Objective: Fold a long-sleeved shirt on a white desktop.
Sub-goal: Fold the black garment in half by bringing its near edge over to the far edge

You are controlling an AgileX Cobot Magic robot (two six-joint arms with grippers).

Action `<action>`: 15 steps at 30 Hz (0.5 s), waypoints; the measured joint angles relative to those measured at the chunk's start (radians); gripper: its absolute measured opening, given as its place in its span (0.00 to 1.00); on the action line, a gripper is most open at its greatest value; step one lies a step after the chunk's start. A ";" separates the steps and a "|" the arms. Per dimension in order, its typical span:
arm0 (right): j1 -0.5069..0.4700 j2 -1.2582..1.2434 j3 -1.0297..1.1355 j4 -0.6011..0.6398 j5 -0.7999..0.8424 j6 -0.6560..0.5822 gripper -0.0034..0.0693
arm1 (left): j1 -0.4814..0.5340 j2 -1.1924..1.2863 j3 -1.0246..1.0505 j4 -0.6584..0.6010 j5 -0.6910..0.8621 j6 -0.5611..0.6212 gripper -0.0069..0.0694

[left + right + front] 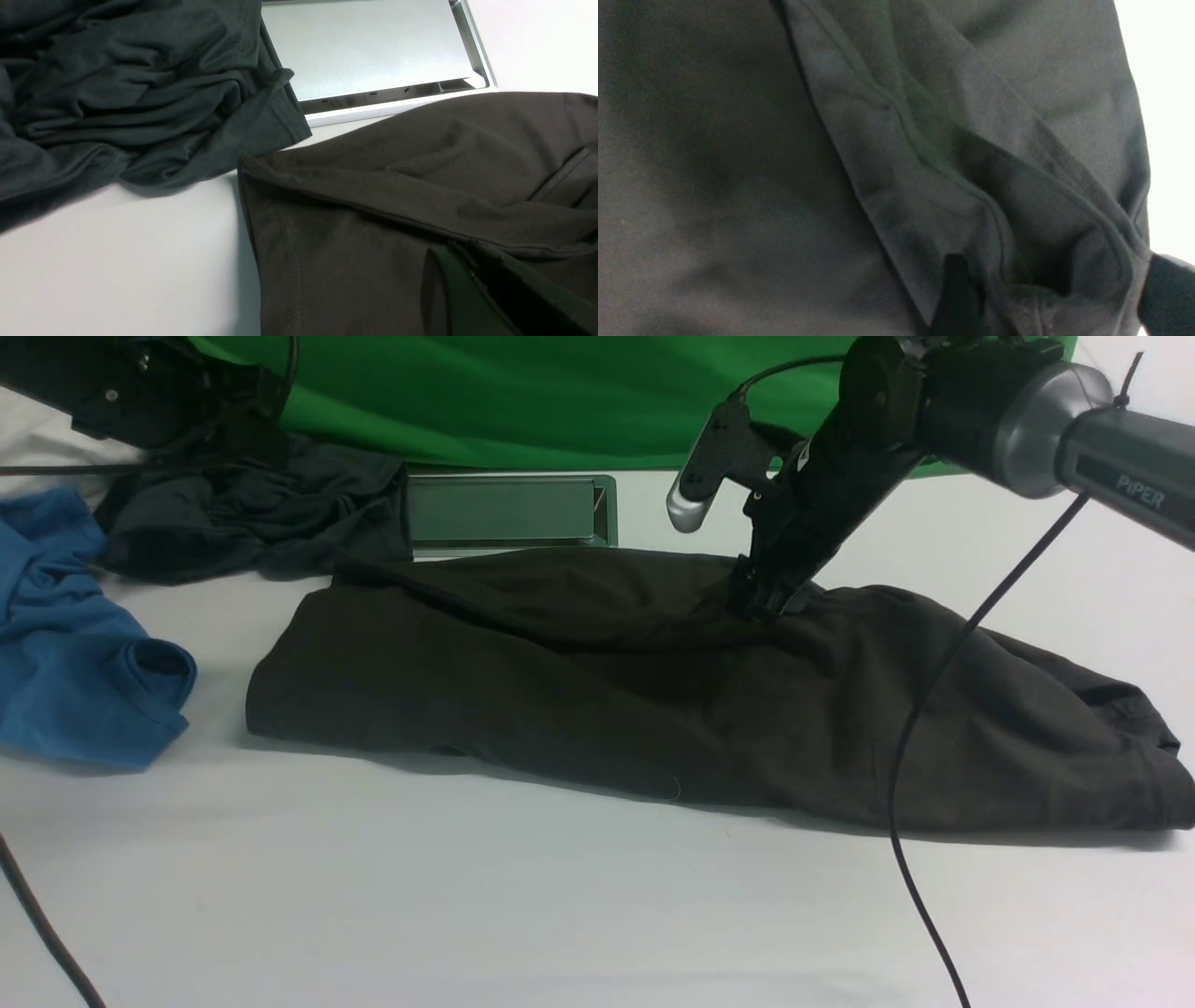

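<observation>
Where the shirt lies: the long-sleeved shirt (653, 691) sprawls across the middle of the white desktop (467, 915). It is partly doubled over, and its right end is bunched and runs off the right edge of my front view.
Shirt's long axis: side to side across my front view, from left of centre out to the far right. I judge any further fold has to be set against that line.
Right gripper: the right gripper (767, 605) is planted on the shirt's far edge, a little right of its middle, pointing down into the cloth.
Right jaws: spread wide. On the right wrist view the two dark fingers (957, 294) stand well apart, with a seamed ridge of cloth between them that is not pinched.
Left gripper: the left gripper (486, 298) is clenched on nothing I can see and hangs near the shirt's far left corner, off the cloth as far as I can tell.
Nearer arm: the right, which is touching the shirt.
Coming move, my guess: close on that ridge or lift clear; I can't say which.
Neighbours: the grey hatch (504, 509) sits just behind the far edge. The dark grey garment (252, 523) lies just beside the left corner, and the blue shirt (75, 644) lies further left, apart.
</observation>
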 joint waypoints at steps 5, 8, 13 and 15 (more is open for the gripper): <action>0.000 0.002 0.000 0.000 0.000 -0.002 0.38 | 0.000 0.000 0.000 0.000 0.000 0.000 0.12; -0.004 0.002 0.000 0.000 0.000 -0.002 0.17 | 0.000 0.000 0.000 0.000 0.000 0.000 0.12; -0.018 0.002 0.000 0.001 0.000 0.002 0.15 | 0.000 0.000 0.000 0.000 0.000 0.000 0.12; -0.026 0.002 -0.005 0.003 -0.012 0.027 0.15 | 0.000 0.000 0.000 0.000 0.000 0.000 0.12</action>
